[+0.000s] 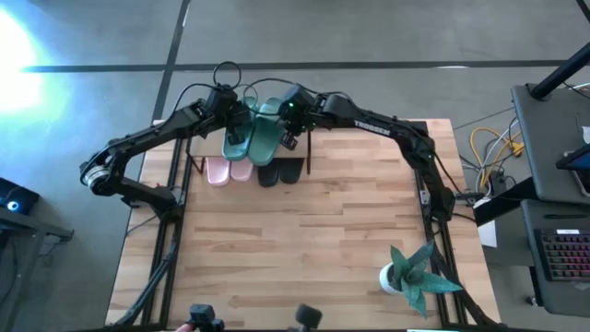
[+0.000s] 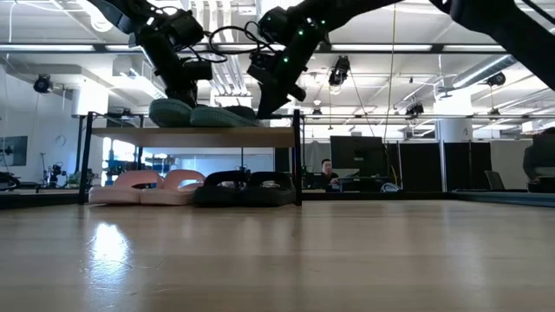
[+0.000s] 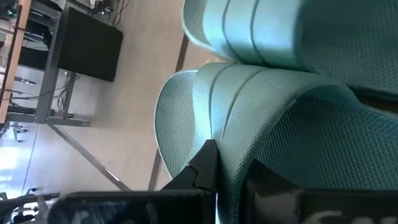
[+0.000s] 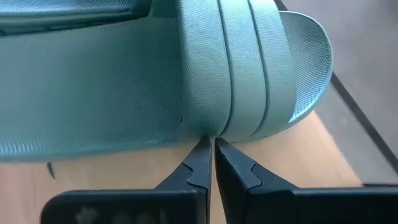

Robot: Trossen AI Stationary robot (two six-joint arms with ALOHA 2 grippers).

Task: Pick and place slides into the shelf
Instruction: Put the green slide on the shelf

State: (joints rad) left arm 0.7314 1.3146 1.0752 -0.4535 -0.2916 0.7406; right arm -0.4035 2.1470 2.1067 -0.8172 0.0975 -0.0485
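Two teal green slides lie side by side, soles down, on the shelf's wooden top board (image 2: 199, 137) at the table's far edge: the left one (image 1: 237, 140) (image 2: 171, 111) and the right one (image 1: 268, 138) (image 2: 224, 115). Beneath the board the pink pair (image 1: 229, 171) (image 2: 143, 186) and the black pair (image 1: 278, 172) (image 2: 245, 186) stand on the table. My left gripper (image 1: 229, 116) (image 3: 230, 168) is shut on the left teal slide (image 3: 261, 118). My right gripper (image 1: 290, 122) (image 4: 212, 146) is shut, its tips at the right teal slide's (image 4: 236, 74) side. My left gripper holds the left teal slide by its strap (image 3: 249, 143), near where the strap meets the sole's edge. One finger (image 3: 204, 165) lies outside the strap; the other seems to be under it, hidden by the strap. The slide's sole rests on the shelf board. My right gripper's shut fingertips (image 4: 202, 155) meet the right teal slide's outer side at the foot of its strap (image 4: 214, 127), coming slanting down from the table's right. The slide lies flat on the shelf board.
A potted green plant (image 1: 415, 275) stands near the table's near right corner. The wooden tabletop (image 1: 304, 240) stretches between the shelf and the near edge. Cables and a keyboard (image 1: 562, 258) lie beyond the table's right side. A person (image 2: 327, 172) sits far off in the room.
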